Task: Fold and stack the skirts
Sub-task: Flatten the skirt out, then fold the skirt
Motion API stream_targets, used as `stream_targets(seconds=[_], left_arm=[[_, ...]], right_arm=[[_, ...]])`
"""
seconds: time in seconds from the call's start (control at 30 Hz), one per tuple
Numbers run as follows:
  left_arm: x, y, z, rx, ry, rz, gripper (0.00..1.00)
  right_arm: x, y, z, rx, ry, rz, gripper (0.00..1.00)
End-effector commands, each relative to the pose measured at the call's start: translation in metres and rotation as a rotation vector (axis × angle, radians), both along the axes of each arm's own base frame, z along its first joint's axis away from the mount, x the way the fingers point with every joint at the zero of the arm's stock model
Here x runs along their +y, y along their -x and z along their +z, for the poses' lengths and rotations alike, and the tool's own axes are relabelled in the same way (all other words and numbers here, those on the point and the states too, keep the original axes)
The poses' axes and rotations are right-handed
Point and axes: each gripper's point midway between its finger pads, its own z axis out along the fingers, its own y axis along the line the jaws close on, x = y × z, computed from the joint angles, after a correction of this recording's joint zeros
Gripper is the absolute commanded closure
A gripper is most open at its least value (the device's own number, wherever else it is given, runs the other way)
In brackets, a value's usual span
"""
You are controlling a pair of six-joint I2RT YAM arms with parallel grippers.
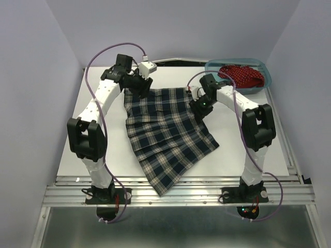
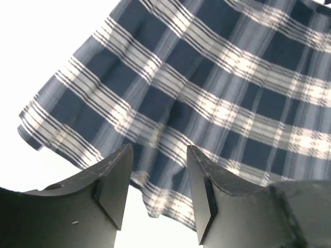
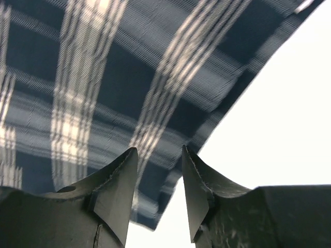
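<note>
The plaid skirt (image 1: 165,134) lies spread flat on the white table, waistband at the far side, hem toward the near edge. My left gripper (image 1: 139,93) is open well above its far left corner; the plaid cloth (image 2: 207,88) fills the left wrist view, its edge between my fingers. My right gripper (image 1: 198,106) is open over the skirt's far right edge; in the right wrist view the cloth's edge (image 3: 155,103) runs between the fingers. The red dotted skirt (image 1: 242,76) lies bunched in the teal tub.
The teal tub (image 1: 261,68) stands at the far right corner of the table. Purple walls close in the left, right and back. A metal rail (image 1: 176,191) runs along the near edge by the arm bases.
</note>
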Motion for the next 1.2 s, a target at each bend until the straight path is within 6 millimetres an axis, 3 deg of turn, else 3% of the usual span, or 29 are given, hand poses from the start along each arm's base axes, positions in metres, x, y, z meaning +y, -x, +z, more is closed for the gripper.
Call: stream_targets(seconds=[0.0, 0.13, 0.2, 0.3, 0.37, 0.4, 0.43, 0.47, 0.5, 0.6, 0.63, 0.7, 0.73, 0.8, 0.83, 0.87, 0.9, 1.03, 1.13, 1.17], left_arm=[[-0.005, 0.003, -0.036, 0.098, -0.002, -0.009, 0.42], [0.001, -0.002, -0.067, 0.105, -0.042, 0.064, 0.43], [0.001, -0.003, -0.085, 0.154, -0.054, 0.076, 0.45], [-0.001, 0.000, -0.106, 0.193, -0.075, 0.071, 0.46], [-0.005, 0.002, -0.113, 0.208, -0.078, 0.045, 0.48], [-0.008, 0.003, -0.111, 0.208, -0.062, 0.034, 0.48], [-0.008, 0.002, -0.109, 0.200, -0.058, 0.035, 0.48], [-0.011, -0.001, -0.100, 0.185, -0.032, 0.025, 0.48], [-0.013, -0.004, -0.090, 0.162, -0.015, 0.019, 0.48], [-0.011, -0.020, -0.052, 0.091, 0.052, 0.013, 0.40], [-0.009, -0.027, -0.041, 0.068, 0.070, 0.019, 0.38], [-0.006, -0.045, -0.014, 0.011, 0.130, 0.035, 0.32], [0.005, -0.058, -0.004, -0.021, 0.162, 0.058, 0.29], [0.016, -0.076, 0.016, -0.056, 0.215, 0.111, 0.26], [0.021, -0.086, 0.011, -0.046, 0.229, 0.128, 0.25], [0.033, -0.100, 0.023, -0.078, 0.254, 0.148, 0.25], [0.037, -0.110, 0.013, -0.052, 0.273, 0.179, 0.25], [0.056, -0.145, 0.006, -0.060, 0.320, 0.261, 0.25], [0.062, -0.162, -0.004, -0.069, 0.343, 0.290, 0.25], [0.064, -0.169, -0.011, -0.066, 0.352, 0.310, 0.25]], right_arm=[[0.007, -0.055, 0.019, -0.138, -0.018, -0.040, 0.54], [0.006, -0.075, 0.007, -0.145, 0.003, -0.045, 0.55], [0.007, -0.076, -0.004, -0.119, 0.009, -0.018, 0.54], [0.005, -0.063, -0.021, -0.060, 0.021, 0.020, 0.55], [-0.002, -0.037, -0.044, 0.023, 0.037, 0.060, 0.55], [-0.008, -0.013, -0.059, 0.096, 0.050, 0.078, 0.56], [-0.009, -0.013, -0.059, 0.093, 0.051, 0.092, 0.57], [-0.018, 0.010, -0.072, 0.136, 0.069, 0.127, 0.57], [-0.022, 0.020, -0.076, 0.151, 0.077, 0.140, 0.58], [-0.024, 0.029, -0.067, 0.135, 0.068, 0.168, 0.58], [-0.020, 0.022, -0.058, 0.111, 0.050, 0.162, 0.56], [0.000, -0.007, -0.014, 0.019, -0.054, 0.123, 0.52], [0.005, -0.021, 0.004, -0.018, -0.095, 0.094, 0.38], [0.020, -0.046, 0.042, -0.075, -0.186, 0.029, 0.30], [0.024, -0.075, 0.076, -0.158, -0.258, -0.006, 0.28], [0.027, -0.088, 0.091, -0.172, -0.299, -0.068, 0.24], [0.029, -0.109, 0.118, -0.247, -0.339, -0.093, 0.23], [0.016, -0.178, 0.125, -0.363, -0.370, -0.255, 0.17], [0.001, -0.211, 0.118, -0.393, -0.382, -0.352, 0.16], [-0.003, -0.222, 0.107, -0.384, -0.390, -0.376, 0.16]])
